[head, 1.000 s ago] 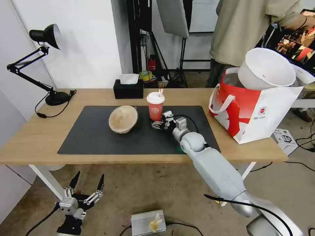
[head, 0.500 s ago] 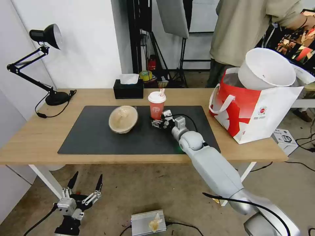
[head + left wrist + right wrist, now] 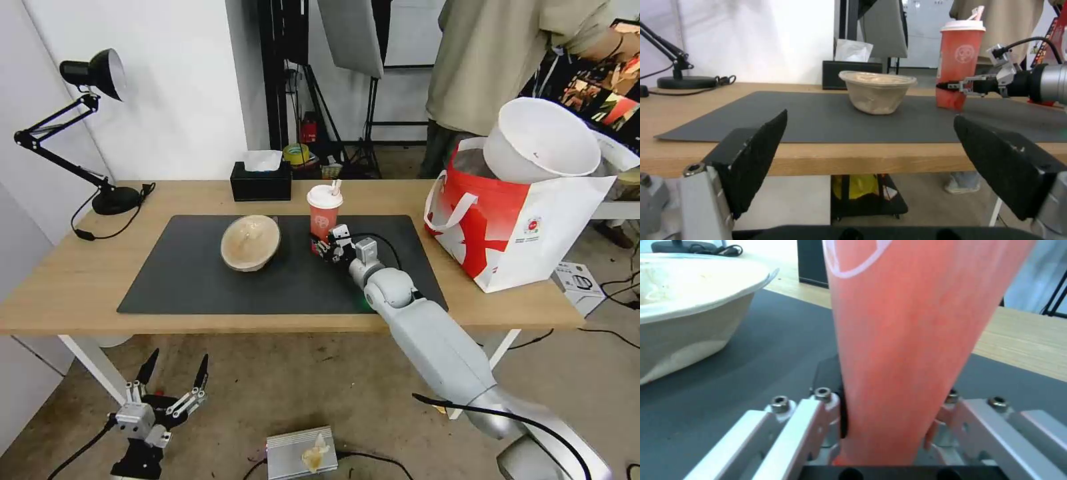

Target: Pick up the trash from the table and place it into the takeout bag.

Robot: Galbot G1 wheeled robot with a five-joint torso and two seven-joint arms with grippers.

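Right end effector [image 3: 325, 248], arm outstretched, grips tilted red cup [image 3: 323, 215]; left end effector [image 3: 175, 383] hangs spread.

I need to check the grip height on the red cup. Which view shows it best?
The left wrist view: the right gripper clamps the red cup near its base, side-on. The right wrist view shows only its wall between the fingers; the head view looks from above.

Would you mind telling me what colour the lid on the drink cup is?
White, on a red drink cup; the left wrist view shows the lid best.
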